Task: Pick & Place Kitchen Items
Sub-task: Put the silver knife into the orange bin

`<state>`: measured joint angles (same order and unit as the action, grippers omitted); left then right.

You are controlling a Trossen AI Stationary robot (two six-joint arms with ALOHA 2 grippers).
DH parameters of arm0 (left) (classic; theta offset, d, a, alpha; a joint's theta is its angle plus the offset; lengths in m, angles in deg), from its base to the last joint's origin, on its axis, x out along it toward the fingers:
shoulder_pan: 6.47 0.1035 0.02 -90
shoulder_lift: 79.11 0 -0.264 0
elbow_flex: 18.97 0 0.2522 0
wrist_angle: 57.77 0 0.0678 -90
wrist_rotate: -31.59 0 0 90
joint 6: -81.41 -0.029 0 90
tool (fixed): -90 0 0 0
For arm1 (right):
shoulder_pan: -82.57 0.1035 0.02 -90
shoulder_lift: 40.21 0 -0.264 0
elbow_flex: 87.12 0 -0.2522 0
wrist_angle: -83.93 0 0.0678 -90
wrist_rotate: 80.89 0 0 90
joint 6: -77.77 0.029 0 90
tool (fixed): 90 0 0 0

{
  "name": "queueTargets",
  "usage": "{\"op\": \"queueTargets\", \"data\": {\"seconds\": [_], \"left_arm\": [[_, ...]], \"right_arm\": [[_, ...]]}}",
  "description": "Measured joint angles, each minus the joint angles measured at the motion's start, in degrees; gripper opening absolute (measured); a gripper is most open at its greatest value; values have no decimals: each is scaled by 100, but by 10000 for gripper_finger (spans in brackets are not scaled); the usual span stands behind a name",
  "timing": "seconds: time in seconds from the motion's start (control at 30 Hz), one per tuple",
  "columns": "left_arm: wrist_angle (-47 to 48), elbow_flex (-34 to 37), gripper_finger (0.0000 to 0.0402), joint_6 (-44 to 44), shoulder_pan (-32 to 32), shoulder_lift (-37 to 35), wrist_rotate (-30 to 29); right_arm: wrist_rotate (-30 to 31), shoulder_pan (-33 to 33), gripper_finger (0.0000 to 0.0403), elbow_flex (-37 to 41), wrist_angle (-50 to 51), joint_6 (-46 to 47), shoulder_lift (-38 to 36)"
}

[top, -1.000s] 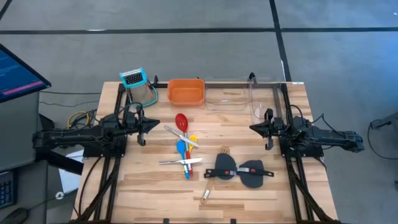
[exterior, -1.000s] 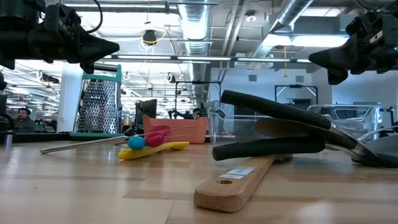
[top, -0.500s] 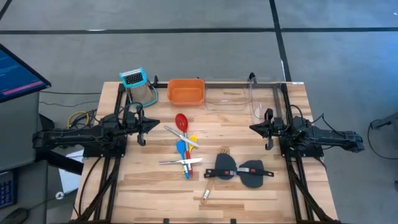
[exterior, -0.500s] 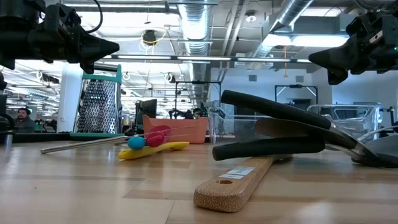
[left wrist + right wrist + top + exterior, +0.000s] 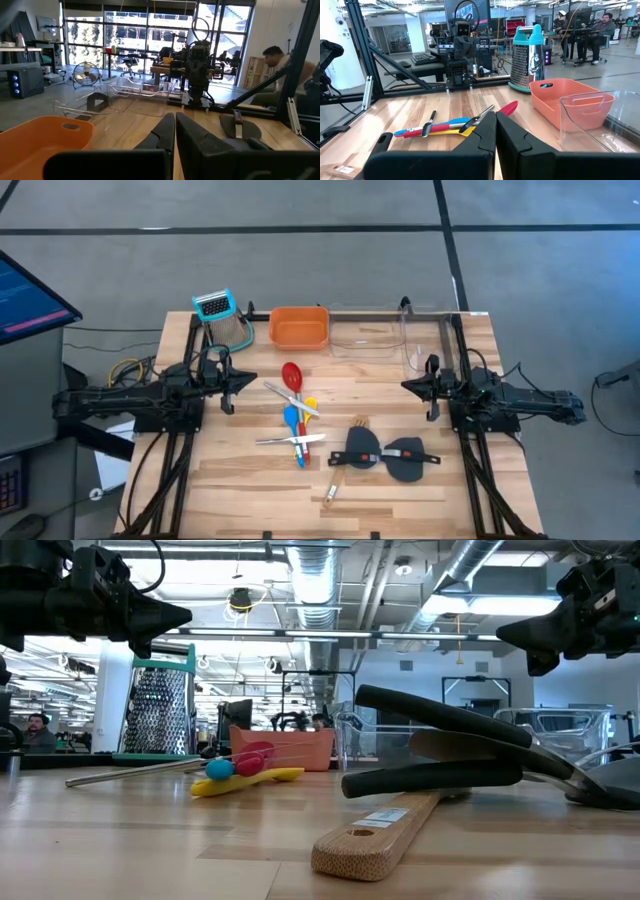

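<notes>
The kitchen items lie loose in the middle of the table. A red spoon [image 5: 291, 374], a blue spoon [image 5: 292, 418] and a yellow spoon [image 5: 309, 404] lie bunched together with two silver knives [image 5: 291, 439]. To their right lie two black spatulas [image 5: 362, 452] [image 5: 405, 458] and a wooden spatula [image 5: 342, 472]. My left gripper [image 5: 250, 378] hangs shut above the table's left side, pointing level toward the middle. My right gripper [image 5: 405, 385] hangs shut above the right side, facing it. Both are well clear of the items.
An orange tray [image 5: 299, 327] stands at the far edge, with a clear plastic bin [image 5: 385, 335] to its right and a metal grater [image 5: 222, 315] to its left. Bare wood lies along the near edge. People sit in the room beyond the table.
</notes>
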<state>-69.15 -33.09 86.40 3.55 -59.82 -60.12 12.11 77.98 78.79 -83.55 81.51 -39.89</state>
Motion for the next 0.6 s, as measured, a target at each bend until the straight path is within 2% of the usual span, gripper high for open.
{"op": "queueTargets", "data": {"seconds": [0.6], "left_arm": [[-82,0,2,-10,0,0,-26]], "right_arm": [[-2,6,0,1,4,233,2]]}}
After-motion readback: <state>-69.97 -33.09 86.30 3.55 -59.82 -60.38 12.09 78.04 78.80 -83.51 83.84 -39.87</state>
